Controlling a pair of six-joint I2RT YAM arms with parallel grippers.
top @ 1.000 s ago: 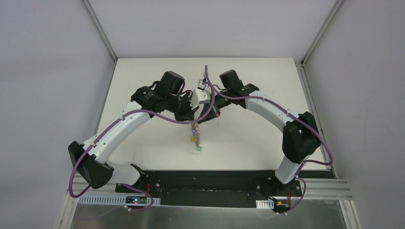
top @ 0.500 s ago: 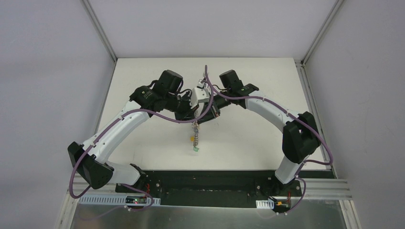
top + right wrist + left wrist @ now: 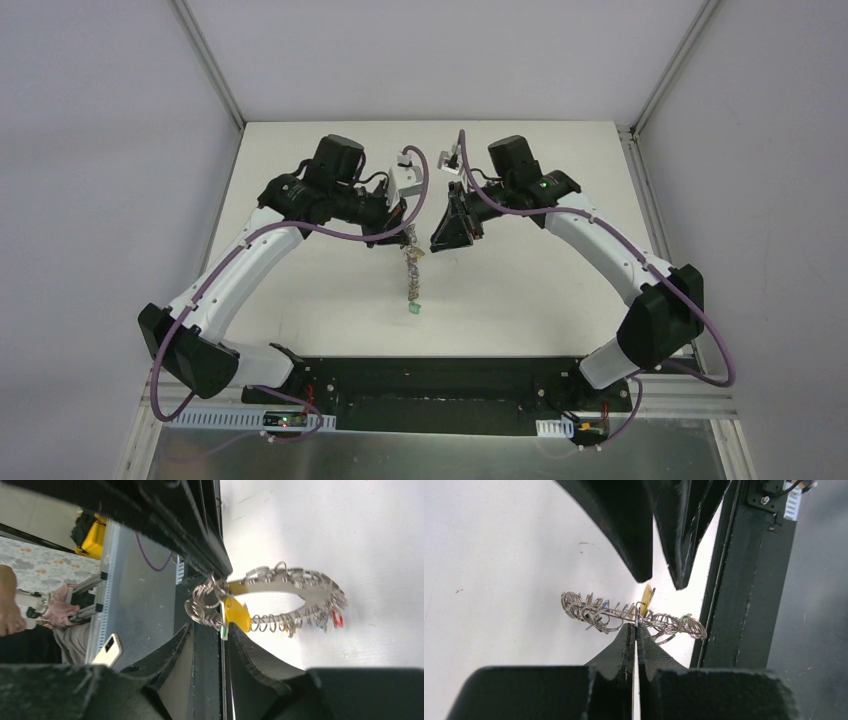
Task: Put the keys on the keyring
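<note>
The large flat grey metal keyring (image 3: 300, 577), fringed with tiny keys (image 3: 336, 618), is seen pinched by the left tool (image 3: 635, 629) over the white tabletop (image 3: 520, 280), the spread right tool (image 3: 212, 630) just to its right.

The keyring (image 3: 410, 268) hangs over the desk (image 3: 520, 290) centre, upper rim between the left fingers (image 3: 619, 650); right fingers (image 3: 252, 652) just right of it, apart; keys (image 3: 236, 614) along its rim.

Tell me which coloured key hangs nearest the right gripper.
The yellow-headed key, just ahead of the right gripper; the red-headed key hangs at the far end of the keyring.
</note>
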